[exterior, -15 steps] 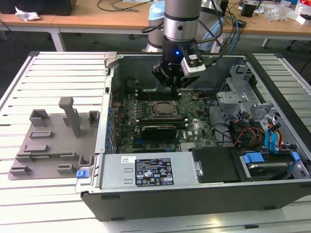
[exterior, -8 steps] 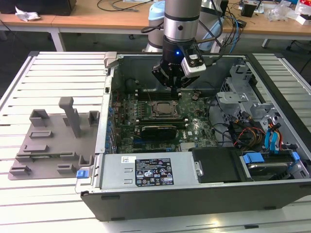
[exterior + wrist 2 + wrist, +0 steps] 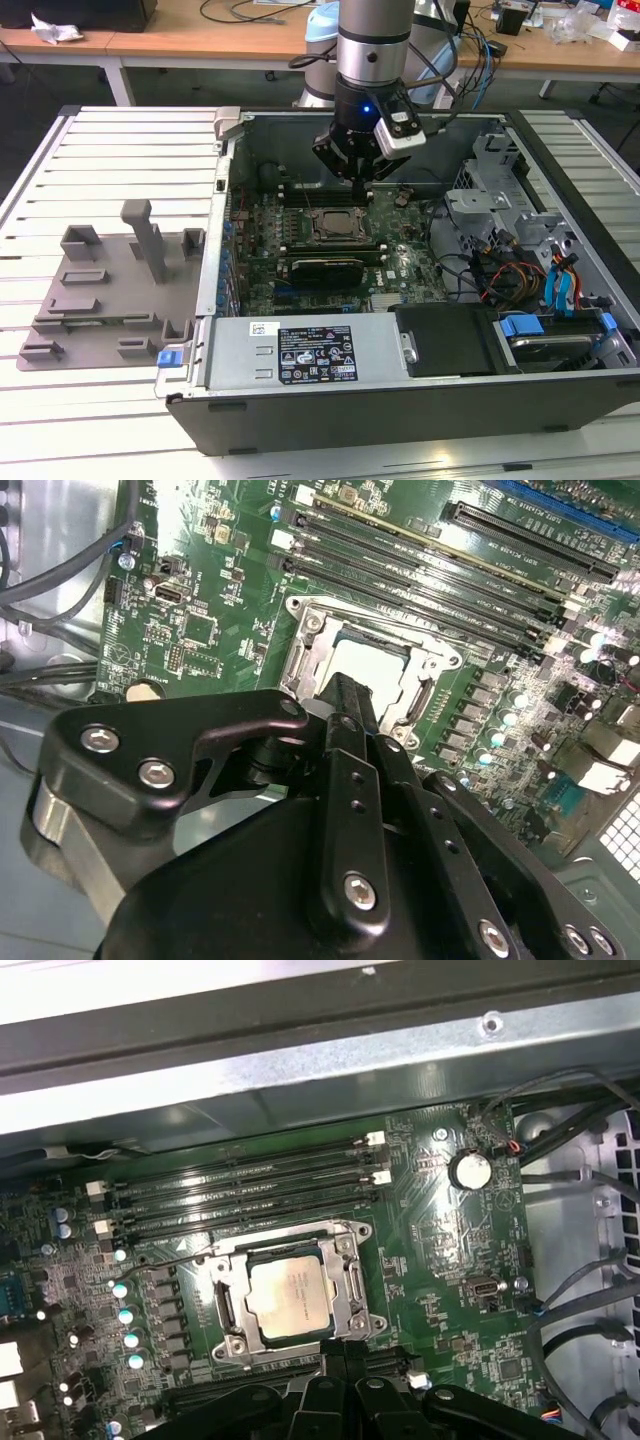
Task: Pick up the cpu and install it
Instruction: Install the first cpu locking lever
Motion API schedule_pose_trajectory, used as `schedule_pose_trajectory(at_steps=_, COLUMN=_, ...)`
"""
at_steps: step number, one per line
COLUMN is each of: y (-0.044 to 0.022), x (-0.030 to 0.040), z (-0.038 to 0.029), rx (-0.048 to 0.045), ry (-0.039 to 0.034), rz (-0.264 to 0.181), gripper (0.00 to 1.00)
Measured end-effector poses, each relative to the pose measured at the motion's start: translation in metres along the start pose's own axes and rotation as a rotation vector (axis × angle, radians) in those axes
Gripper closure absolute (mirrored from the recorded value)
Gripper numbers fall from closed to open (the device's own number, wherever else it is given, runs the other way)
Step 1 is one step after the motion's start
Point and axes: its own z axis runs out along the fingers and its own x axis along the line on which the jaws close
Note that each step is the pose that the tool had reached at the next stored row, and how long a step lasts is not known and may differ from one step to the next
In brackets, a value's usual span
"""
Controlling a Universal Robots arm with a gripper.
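The cpu (image 3: 290, 1296), a pale silver square chip, lies flat in the metal-framed socket (image 3: 352, 1282) on the green motherboard; in the second wrist view the cpu (image 3: 362, 660) peeks out just past my fingertips. In the exterior view the socket (image 3: 332, 226) sits mid-board inside the opened computer case. My black gripper (image 3: 357, 181) hovers a little above and behind the socket, shut with nothing in it. The gripper (image 3: 352, 692) points down at the socket's edge, and its tips (image 3: 340, 1362) show close to the socket frame.
A grey plastic tray (image 3: 105, 300) with raised blocks rests on the slatted table at the exterior view's left. Memory slots (image 3: 240, 1195) run beside the socket. Cables and drive bays (image 3: 520, 260) fill the case at the exterior view's right. Case walls surround the board.
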Motion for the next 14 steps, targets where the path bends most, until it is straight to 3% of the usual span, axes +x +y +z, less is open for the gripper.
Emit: schedule_pose_trajectory(at_steps=14, y=0.0000, x=0.0000, z=0.0000, rx=-0.0022, ry=-0.0032, rz=-0.047, gripper=0.89)
